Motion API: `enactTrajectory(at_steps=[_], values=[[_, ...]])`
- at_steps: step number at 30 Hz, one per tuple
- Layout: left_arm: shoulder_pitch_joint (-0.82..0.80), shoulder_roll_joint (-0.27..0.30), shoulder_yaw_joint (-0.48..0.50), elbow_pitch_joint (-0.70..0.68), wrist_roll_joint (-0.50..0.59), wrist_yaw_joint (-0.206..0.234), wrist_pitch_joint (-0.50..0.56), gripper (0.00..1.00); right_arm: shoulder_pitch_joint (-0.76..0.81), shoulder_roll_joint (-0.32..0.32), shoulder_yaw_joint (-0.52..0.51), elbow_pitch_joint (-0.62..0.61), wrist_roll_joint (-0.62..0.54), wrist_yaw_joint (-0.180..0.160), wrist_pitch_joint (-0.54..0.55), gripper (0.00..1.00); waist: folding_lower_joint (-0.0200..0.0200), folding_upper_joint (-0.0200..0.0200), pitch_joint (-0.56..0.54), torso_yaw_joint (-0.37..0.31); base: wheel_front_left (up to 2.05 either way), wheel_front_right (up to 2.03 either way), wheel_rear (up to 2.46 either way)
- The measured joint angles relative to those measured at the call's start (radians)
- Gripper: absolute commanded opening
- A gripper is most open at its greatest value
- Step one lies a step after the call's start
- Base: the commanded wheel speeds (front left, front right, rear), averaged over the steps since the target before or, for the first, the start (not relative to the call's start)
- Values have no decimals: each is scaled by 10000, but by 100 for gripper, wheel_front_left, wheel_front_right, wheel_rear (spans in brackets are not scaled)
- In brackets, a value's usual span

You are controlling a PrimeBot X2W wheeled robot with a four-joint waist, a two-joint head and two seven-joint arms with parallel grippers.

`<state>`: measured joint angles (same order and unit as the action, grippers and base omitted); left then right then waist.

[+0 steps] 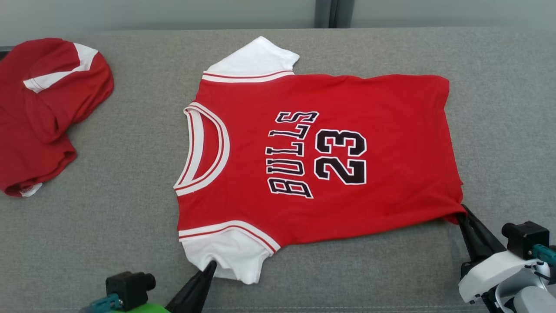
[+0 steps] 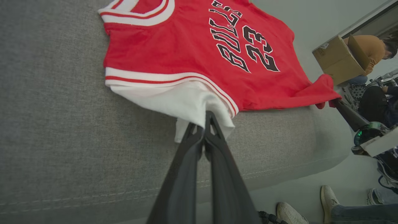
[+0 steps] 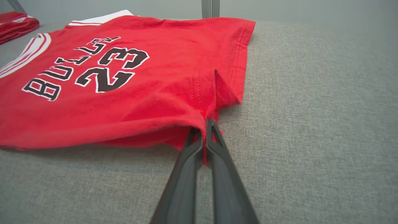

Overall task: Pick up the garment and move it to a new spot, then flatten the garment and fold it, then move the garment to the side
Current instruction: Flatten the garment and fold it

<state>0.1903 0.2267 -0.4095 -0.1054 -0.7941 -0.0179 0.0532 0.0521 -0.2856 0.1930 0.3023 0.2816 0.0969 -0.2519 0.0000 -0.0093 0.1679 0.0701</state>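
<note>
On couch (image 1: 87, 226), left claw (image 1: 212, 263) pinching jersey (image 1: 391, 130) sleeve (image 1: 230, 254), right claw (image 1: 464, 209) pinching hem (image 1: 449, 143), shoes (image 2: 287, 212) in left wrist view

Qty: 2 red garments: flat jersey (image 1: 373, 121), crumpled heap (image 1: 39, 117). 2 grippers: L gripper (image 1: 211, 263), R gripper (image 1: 464, 208). 1 cardboard box (image 2: 337, 60). 1 grey tabletop (image 1: 108, 182).

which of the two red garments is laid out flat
The Bulls 23 jersey in the middle: it lies spread flat, print up, while the other red garment sits crumpled at the far left.
</note>
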Motion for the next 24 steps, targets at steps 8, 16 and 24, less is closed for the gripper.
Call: enactTrajectory(at_steps=[8,16,24], values=[[-118,694,414,-2362,-362,19,1045,0,-37,-341,203,-936,516,207,144,0,0,0,630,-99,0,0,0],[-371,1313,1459,-4033,-895,779,1992,0,-228,-1198,732,-2291,1030,276,1174,0,0,0,1138,-374,0,0,0],[-365,1419,1816,-4909,-1448,1083,2729,0,378,-2090,1262,-3591,2320,276,2274,0,0,0,1261,-636,0,0,0]])
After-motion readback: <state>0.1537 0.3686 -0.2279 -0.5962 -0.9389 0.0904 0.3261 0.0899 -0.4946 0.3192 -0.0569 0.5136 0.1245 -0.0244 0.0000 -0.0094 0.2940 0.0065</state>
